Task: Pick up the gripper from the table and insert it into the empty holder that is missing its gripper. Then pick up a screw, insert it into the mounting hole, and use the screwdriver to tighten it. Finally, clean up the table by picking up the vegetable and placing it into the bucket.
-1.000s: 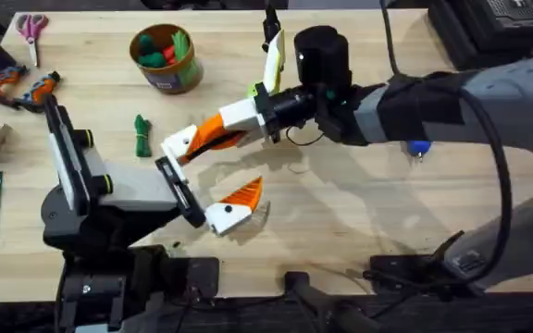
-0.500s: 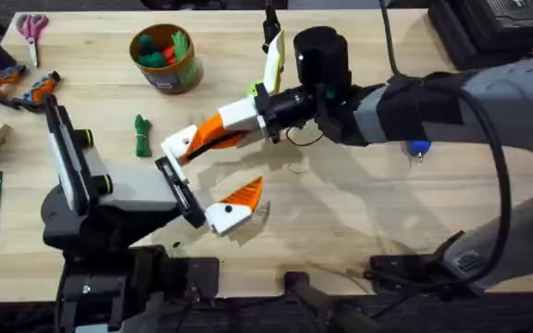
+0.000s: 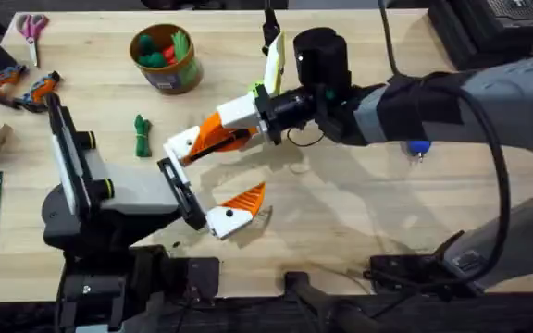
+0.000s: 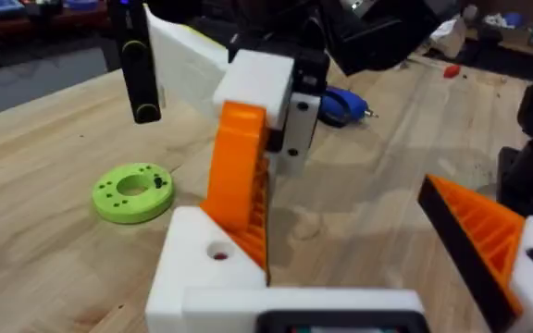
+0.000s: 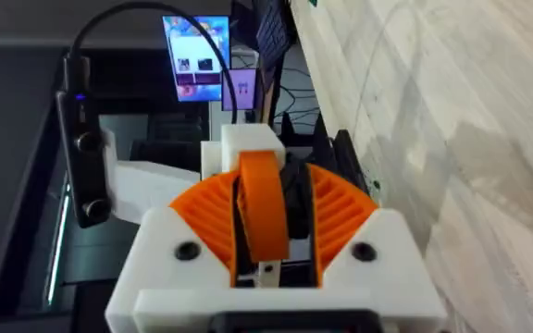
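While the right claw (image 3: 213, 137) stays closed on the gripper (image 3: 218, 135), you can see that its tip now sits against the holder (image 3: 181, 145) of the left claw (image 3: 209, 181), just as close as one second ago. The left claw stays wide open and holds nothing. I judge the insertion is nearly finished, so you should keep the piece straight.

Occlusions — mid-insertion

The screwdriver (image 3: 418, 147) was mostly covered by the right arm overhead, its bit too small to resolve. The gripper (image 5: 265, 205) sat half buried between the right gripper's pads (image 5: 340, 213) — seating in the holder (image 4: 213, 268) couldn't be judged.
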